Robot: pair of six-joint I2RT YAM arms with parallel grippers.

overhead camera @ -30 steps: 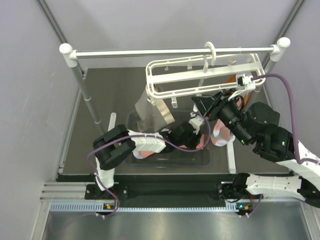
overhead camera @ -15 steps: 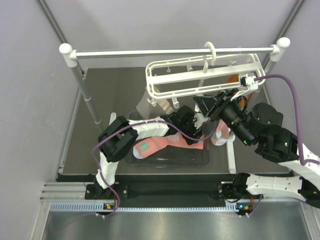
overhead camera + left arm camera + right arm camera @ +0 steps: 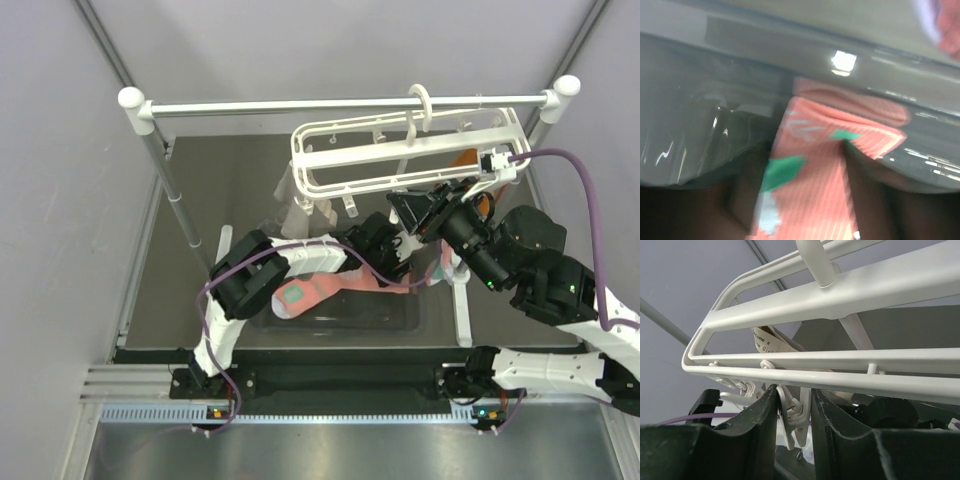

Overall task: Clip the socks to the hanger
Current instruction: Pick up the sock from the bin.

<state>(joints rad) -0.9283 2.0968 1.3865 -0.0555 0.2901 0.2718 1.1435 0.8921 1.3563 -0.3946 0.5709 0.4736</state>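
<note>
Under the hanger (image 3: 400,152), right gripper (image 3: 794,402) is closed on a dangling clip (image 3: 790,416); left gripper (image 3: 392,258) sits at one sock (image 3: 325,288), jaws not discernible.

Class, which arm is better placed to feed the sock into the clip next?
Left. The sock runs through the left gripper, while the right gripper is closed on a clip of the hanger.

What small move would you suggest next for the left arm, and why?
Probably lift the sock toward the clip: the right gripper pinches that clip on the hanger, while the sock lies lower, over the bin, unclipped.
</note>
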